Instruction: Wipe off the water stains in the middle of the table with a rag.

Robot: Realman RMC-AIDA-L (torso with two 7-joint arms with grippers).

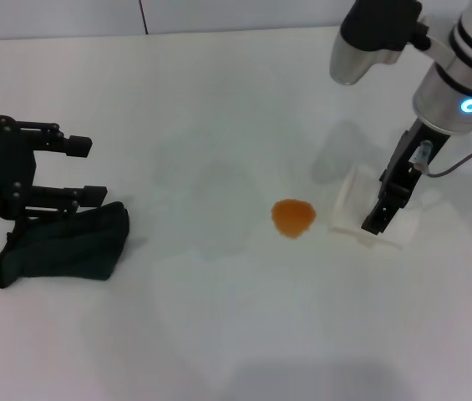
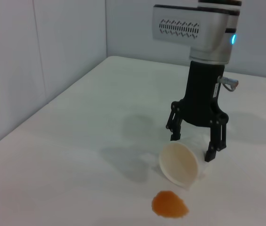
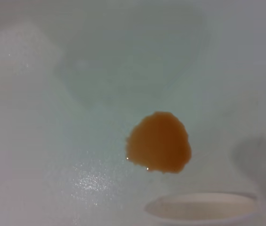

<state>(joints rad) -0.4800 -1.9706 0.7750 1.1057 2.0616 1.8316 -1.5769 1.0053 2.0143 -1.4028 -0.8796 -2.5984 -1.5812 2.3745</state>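
Observation:
The water stains are one small round orange blot [image 1: 292, 217] in the middle of the white table [image 1: 219, 334]; the blot also shows in the left wrist view [image 2: 169, 205] and the right wrist view [image 3: 158, 142]. The dark green-black rag [image 1: 68, 246] lies bunched at the table's left. My left gripper [image 1: 85, 171] is open and empty, just above and behind the rag. My right gripper [image 1: 375, 225] points down to the right of the blot; in the left wrist view it [image 2: 192, 147] stands open, its jaws straddling a tipped white cup [image 2: 180, 162].
The white cup [image 1: 351, 205] lies on its side right next to the blot, mouth toward it; its rim shows in the right wrist view [image 3: 201, 207]. A grey wall [image 2: 52, 56] borders the table's far side.

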